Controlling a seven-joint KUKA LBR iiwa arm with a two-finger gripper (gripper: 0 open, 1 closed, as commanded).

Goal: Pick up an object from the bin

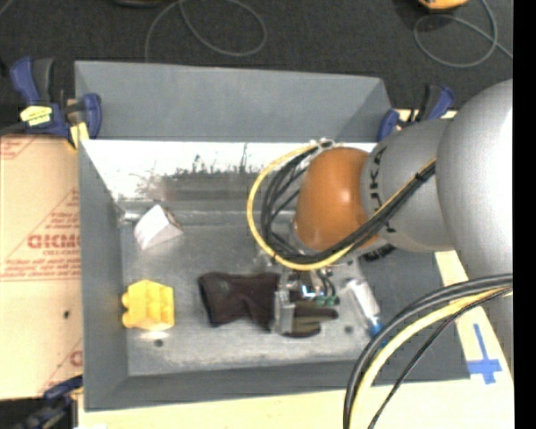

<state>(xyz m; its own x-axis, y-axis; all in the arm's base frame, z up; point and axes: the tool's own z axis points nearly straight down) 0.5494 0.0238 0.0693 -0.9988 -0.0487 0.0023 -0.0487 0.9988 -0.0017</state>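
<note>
Grey bin (103,257), few loose items. The arm's orange cover (330,199) hangs above and right of the dark brown cloth (235,298), which is the landmark here and the likely pick.

The cloth is limp and crumpled, lying low on the bin floor. The pincer (299,315) sits at the cloth's right end, touching or overlapping its edge. Can't tell if the pincer is apart or together, since the wrist hides it. No grasp is confirmed.

Risks, as judgement:
- Contact is only at the cloth's right edge, so a thin fold could slip out on lift, or the cloth could drag instead of rising.
- A clear tube with a blue tip (364,304) lies just past the pincer on the far side from the cloth. It could get nudged or caught along with the cloth.

Yellow toy block (148,305): left of the cloth, apart from it, no risk.
Small white piece (156,226): up-left of the cloth, well apart.
</note>
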